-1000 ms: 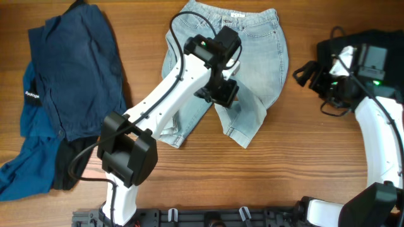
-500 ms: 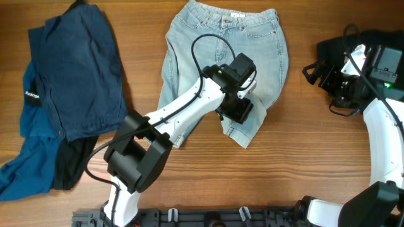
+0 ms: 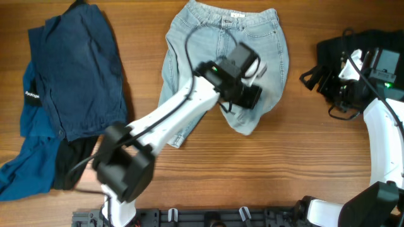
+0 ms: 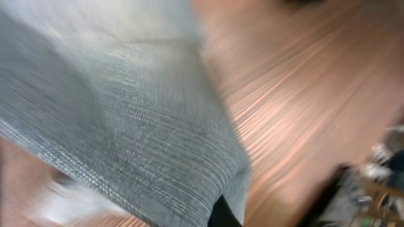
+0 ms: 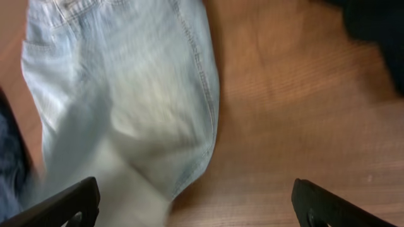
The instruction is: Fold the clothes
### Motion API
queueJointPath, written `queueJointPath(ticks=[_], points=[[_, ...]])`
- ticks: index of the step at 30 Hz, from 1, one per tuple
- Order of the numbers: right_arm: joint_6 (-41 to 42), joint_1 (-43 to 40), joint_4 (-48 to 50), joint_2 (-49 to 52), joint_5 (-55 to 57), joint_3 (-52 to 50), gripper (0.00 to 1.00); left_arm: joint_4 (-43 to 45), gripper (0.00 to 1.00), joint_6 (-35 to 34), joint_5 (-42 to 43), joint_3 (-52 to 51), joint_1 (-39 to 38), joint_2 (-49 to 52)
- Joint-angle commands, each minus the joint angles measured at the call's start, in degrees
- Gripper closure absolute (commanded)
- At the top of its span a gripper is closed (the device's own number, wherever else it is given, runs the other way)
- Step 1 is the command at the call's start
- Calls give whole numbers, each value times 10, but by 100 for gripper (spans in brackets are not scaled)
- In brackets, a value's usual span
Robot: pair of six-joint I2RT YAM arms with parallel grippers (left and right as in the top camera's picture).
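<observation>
The clothes [image 3: 214, 38], light blue denim shorts, lie waistband-up at the table's top centre. My left gripper [image 3: 248, 99] is over the shorts' right leg and shut on its denim near the hem. That leg is bunched and raised slightly. The left wrist view is blurred: denim [image 4: 126, 126] fills it, with one dark fingertip [image 4: 221, 217] at the bottom edge against the cloth. My right gripper [image 3: 320, 79] hovers open at the right. Its wrist view shows it [image 5: 192, 195] above bare wood beside the shorts' edge [image 5: 126, 94], holding nothing.
Dark navy garments [image 3: 76, 69] are piled at the left, with a black piece [image 3: 66, 161] under them. Another black garment [image 3: 341, 44] lies at the far right beneath my right arm. Bare wooden table [image 3: 284, 164] runs along the front.
My left gripper swept right and down over the right leg, shut on the denim, then drew it up a little. The right arm barely shifted.
</observation>
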Motion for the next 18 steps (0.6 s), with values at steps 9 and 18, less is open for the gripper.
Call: queueJointPath(ticks=[9, 18], points=[[41, 5, 56, -6, -243, -100, 4, 83, 96, -27, 27, 50, 57, -103], [87, 12, 228, -9, -358, -231, 9, 90, 96, -27, -43, 48, 58, -102]])
